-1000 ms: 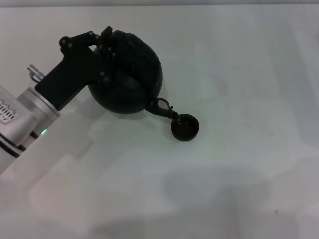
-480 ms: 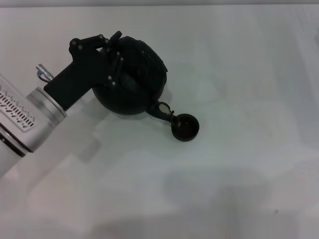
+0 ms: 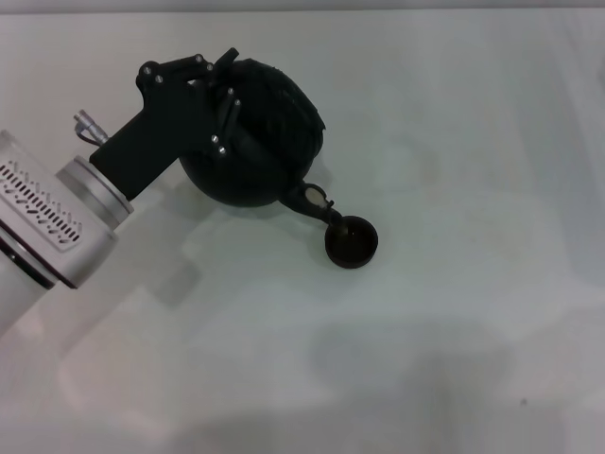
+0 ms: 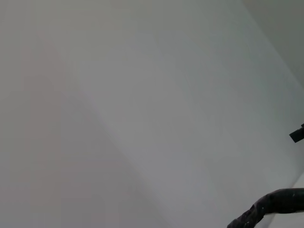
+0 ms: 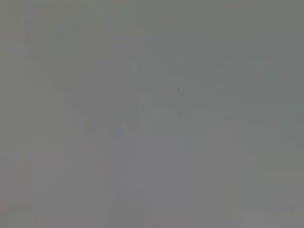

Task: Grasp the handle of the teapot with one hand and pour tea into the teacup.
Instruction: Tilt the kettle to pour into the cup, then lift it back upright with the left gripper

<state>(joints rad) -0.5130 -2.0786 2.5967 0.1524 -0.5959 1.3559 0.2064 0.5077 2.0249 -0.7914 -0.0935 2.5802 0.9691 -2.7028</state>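
While the teapot [image 3: 260, 142] tips toward the teacup [image 3: 351, 242], the left claw [image 3: 223, 99] looks clamped on its handle [image 4: 266, 209], probably.

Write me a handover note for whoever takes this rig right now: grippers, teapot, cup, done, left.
Left gripper: jaws shut on the handle, over the top of the teapot, at the far left of the table.
Right gripper: not in view.
Teapot: tipped, with its spout down over the far rim of the teacup.
Teacup: upright on the table, just right of and nearer than the pot.
Done: handle grasped, pot tilted to the cup.
Left: no stream can be seen; finish the pour, level the pot, set it down.
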